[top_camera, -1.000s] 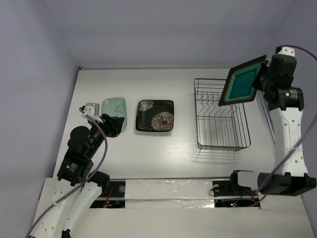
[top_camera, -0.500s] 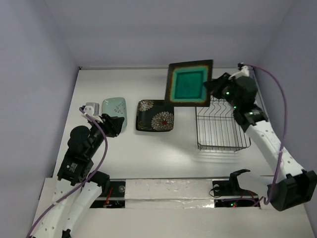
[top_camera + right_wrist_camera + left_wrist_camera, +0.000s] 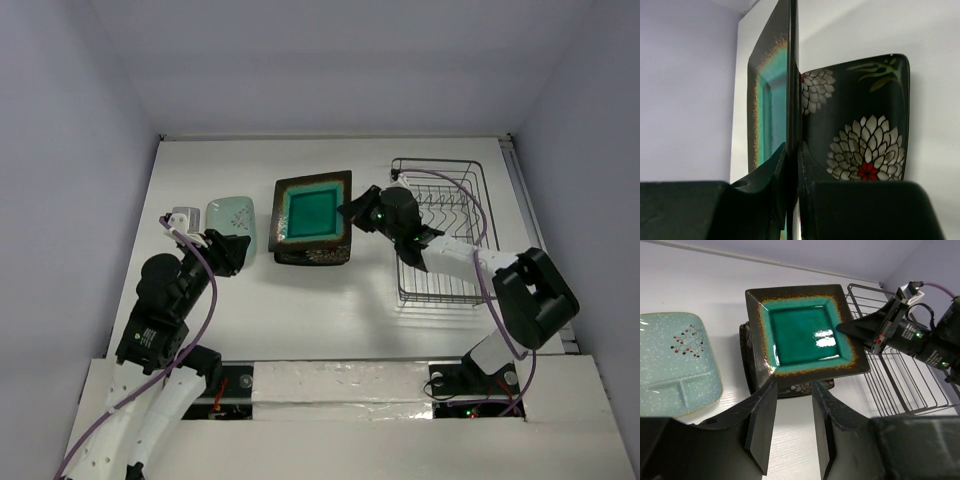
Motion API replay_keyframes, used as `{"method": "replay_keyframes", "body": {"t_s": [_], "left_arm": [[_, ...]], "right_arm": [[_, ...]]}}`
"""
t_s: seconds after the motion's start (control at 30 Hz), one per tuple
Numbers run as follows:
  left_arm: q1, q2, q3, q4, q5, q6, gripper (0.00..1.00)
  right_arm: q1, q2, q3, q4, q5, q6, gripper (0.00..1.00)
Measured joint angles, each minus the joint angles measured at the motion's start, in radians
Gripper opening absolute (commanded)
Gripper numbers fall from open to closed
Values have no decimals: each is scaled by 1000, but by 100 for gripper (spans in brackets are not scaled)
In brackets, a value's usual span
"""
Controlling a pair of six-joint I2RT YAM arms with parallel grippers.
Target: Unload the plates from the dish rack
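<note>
My right gripper (image 3: 352, 211) is shut on the right rim of the brown-rimmed plate with the teal centre (image 3: 312, 211) and holds it flat just above a black flower-patterned plate (image 3: 318, 255). The teal plate (image 3: 802, 335) and the black one under it (image 3: 807, 386) show in the left wrist view. In the right wrist view the teal plate (image 3: 771, 105) stands edge-on between my fingers, the flowered plate (image 3: 860, 130) behind it. The small mint green plate (image 3: 232, 220) lies on the table at left, also in the left wrist view (image 3: 675, 362). My left gripper (image 3: 232, 252) is open and empty beside it. The wire dish rack (image 3: 445, 232) stands at right, with no plate visible in it.
Grey walls close in the white table (image 3: 300, 310) at the back and both sides. The right arm (image 3: 450, 250) stretches low across the rack's left side. The rack's wires (image 3: 900, 380) show at right in the left wrist view.
My right gripper has carried the teal-centred plate from above the rack leftward and down, turning it flat over the black flowered plate. The left arm has not moved.
</note>
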Motion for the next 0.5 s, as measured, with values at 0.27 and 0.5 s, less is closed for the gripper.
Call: {"method": "replay_keyframes", "body": {"t_s": [0.27, 0.5], "left_arm": [[0, 0, 0, 0, 3, 0, 31], [0, 0, 0, 0, 7, 0, 32]], "right_arm": [[-1, 100, -42, 139, 57, 73, 0], [5, 161, -92, 176, 61, 94, 0]]}}
